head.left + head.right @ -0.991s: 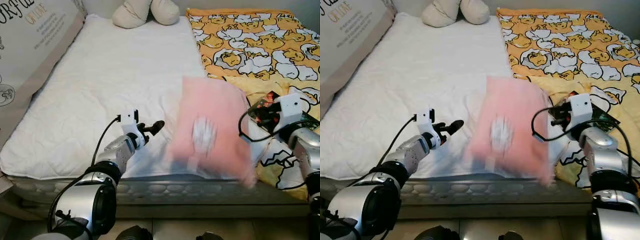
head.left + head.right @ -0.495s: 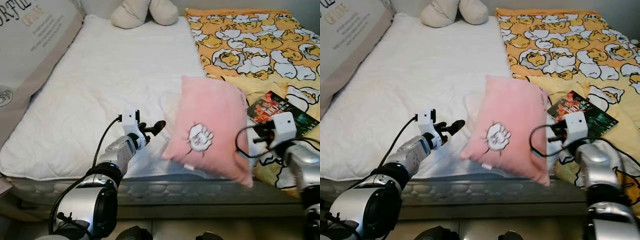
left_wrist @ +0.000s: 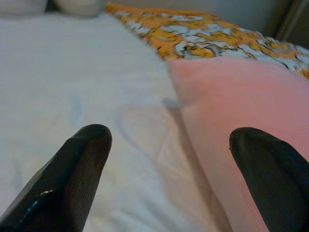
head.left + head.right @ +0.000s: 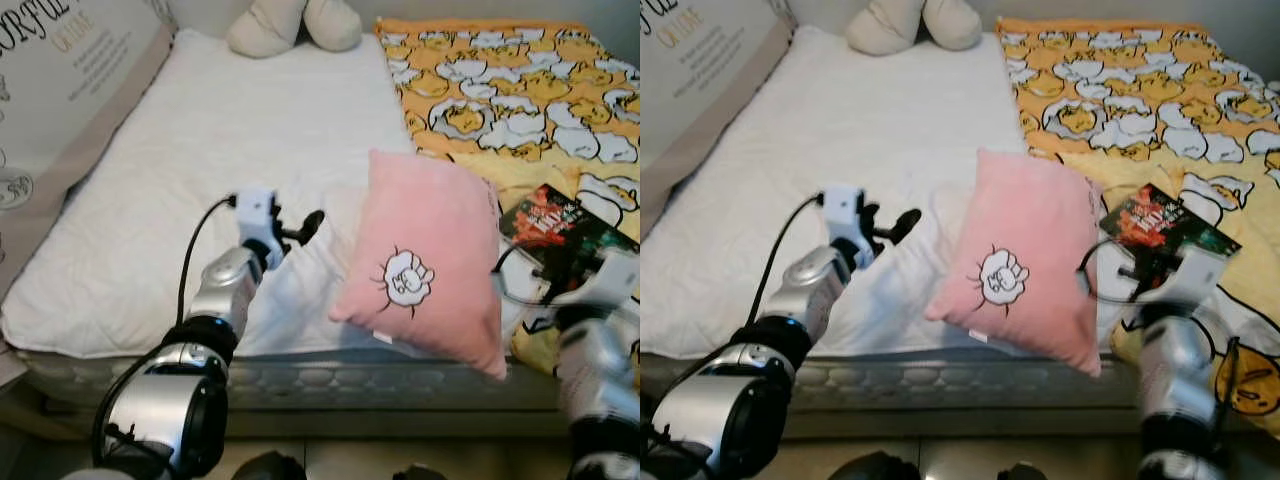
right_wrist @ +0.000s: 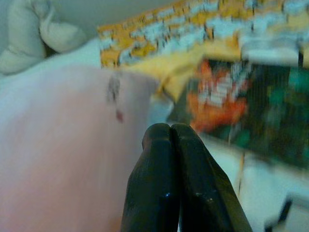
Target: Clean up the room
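A pink pillow (image 4: 425, 265) with a white fist print lies tilted on the bed's front edge, between the white mattress (image 4: 200, 150) and the yellow duck-print blanket (image 4: 500, 80). My left gripper (image 4: 305, 222) hovers over the sheet just left of the pillow. Its fingers (image 3: 82, 159) are spread wide open with nothing between them, and the pillow (image 3: 241, 96) is beside one of them. My right gripper (image 5: 170, 130) is shut with nothing in it. The right arm (image 4: 1180, 285) is blurred at the pillow's right edge, next to a dark book (image 4: 545, 212).
Cream plush cushions (image 4: 290, 22) rest at the head of the bed. A large printed pillow (image 4: 60, 70) leans along the left side. The dark book (image 5: 231, 101) lies on the blanket. The mattress edge (image 4: 300, 375) runs just in front of me.
The pillow, blurred in motion a second ago, now lies still on the bed. My right arm has dropped back towards me and away from it. My left gripper has risen a little.
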### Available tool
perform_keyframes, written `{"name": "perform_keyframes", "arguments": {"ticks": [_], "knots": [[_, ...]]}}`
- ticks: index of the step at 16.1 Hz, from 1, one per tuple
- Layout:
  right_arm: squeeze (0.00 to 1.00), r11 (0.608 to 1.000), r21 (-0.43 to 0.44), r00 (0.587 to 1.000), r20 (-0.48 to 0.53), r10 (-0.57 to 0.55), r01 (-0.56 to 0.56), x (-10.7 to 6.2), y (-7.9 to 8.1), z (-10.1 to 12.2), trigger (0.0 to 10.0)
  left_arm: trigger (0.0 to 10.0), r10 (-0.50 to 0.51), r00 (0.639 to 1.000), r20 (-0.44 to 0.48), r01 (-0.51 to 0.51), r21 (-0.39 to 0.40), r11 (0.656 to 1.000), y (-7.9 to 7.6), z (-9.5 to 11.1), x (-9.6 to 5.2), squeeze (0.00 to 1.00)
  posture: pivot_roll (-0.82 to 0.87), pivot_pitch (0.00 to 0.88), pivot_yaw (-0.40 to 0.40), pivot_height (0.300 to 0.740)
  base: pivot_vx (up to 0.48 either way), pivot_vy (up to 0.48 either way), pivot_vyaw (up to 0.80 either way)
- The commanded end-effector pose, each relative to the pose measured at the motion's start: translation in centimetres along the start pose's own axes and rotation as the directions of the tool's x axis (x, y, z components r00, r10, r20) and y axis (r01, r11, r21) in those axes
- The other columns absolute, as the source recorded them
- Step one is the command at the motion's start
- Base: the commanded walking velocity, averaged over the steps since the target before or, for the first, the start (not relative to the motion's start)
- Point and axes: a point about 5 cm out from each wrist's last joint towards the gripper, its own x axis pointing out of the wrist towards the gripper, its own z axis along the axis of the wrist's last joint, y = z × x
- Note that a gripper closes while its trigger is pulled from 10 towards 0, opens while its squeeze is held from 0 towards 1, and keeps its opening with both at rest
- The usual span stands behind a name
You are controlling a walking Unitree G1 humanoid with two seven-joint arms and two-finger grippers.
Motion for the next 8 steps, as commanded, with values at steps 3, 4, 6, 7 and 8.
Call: {"name": "perform_keyframes", "arguments": {"ticks": [3, 4, 6, 7, 8], "knots": [[0.0, 0.989, 0.144, 0.999, -0.038, -0.012, 0.018, -0.3, 0.3, -1.1, 10.0, 10.0, -0.035, 0.999, -0.013, 0.034, -0.058, 0.998, -1.3, -0.5, 0.3, 1.0, -0.16, 0.0, 0.08, 0.706, 0.0, 0.0, 0.0], [0.0, 0.978, 0.206, 0.997, -0.074, -0.008, 0.023, -0.4, 0.1, -1.6, 10.0, 10.0, -0.041, 0.998, -0.048, 0.035, -0.129, 0.991, -1.5, -1.3, 0.3, 1.0, -0.16, 0.0, 0.079, 0.706, 0.0, 0.0, 0.0], [0.0, 0.966, 0.258, 0.994, -0.107, 0.013, 0.016, 0.1, -0.1, -1.7, 10.0, 10.0, -0.049, 0.99, -0.129, 0.009, -0.293, 0.956, -1.6, -2.9, 0.0, 1.0, -0.17, 0.0, 0.083, 0.706, 0.0, 0.0, 0.0], [0.0, 0.965, 0.263, 0.994, -0.105, 0.027, 0.002, 0.3, 0.0, -1.4, 10.0, 10.0, -0.048, 0.989, -0.143, -0.001, -0.326, 0.945, -1.6, -3.2, -0.1, 1.0, -0.17, 0.0, 0.083, 0.706, 0.0, 0.0, 0.0], [0.0, 0.963, 0.269, 0.993, -0.11, 0.051, -0.02, 0.6, 0.1, -1.1, 10.0, 10.0, -0.042, 0.987, -0.153, -0.016, -0.359, 0.933, -1.5, -3.4, -0.1, 0.0, -0.17, 0.0, 0.085, 0.706, 0.0, 0.0, 0.0]]}}
